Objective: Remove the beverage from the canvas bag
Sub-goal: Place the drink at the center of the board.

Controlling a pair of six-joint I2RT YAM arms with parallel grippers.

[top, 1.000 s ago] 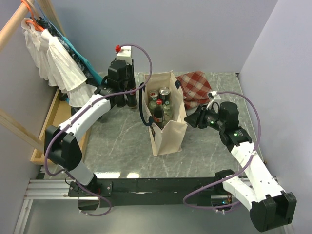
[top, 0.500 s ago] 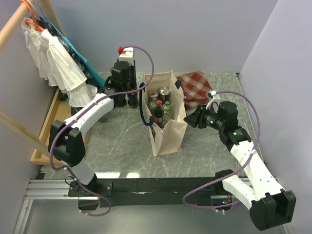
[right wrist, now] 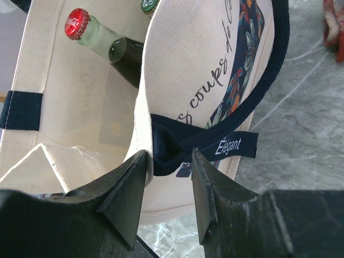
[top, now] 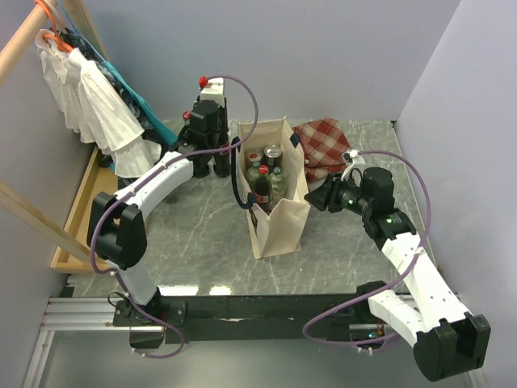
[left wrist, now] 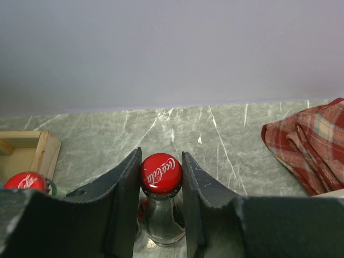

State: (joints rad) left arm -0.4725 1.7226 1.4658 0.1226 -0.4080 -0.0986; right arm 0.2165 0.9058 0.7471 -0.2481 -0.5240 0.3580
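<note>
The cream canvas bag (top: 279, 214) stands upright mid-table with its mouth open. Inside it are a red-capped bottle (top: 262, 187), a can (top: 273, 152) and other drinks. My left gripper (top: 208, 160) is outside the bag at the back left. It is shut on the neck of a glass beverage bottle (left wrist: 161, 215) with a red cap (left wrist: 160, 173), which stands on the table. My right gripper (top: 318, 196) is part open around the bag's right rim and navy handle (right wrist: 177, 145). In the right wrist view the bag's (right wrist: 199, 70) printed side and a red-capped bottle (right wrist: 102, 40) show.
A red checked cloth (top: 323, 137) lies behind the bag on the right. Another red-capped bottle (left wrist: 24, 181) stands left of the held one. A wooden tray (top: 77, 210) and hanging clothes (top: 89, 101) line the left edge. The back wall is close behind the left gripper.
My left arm has shifted slightly right and toward the back wall, still gripping the bottle. The right arm and the bag have not moved.
</note>
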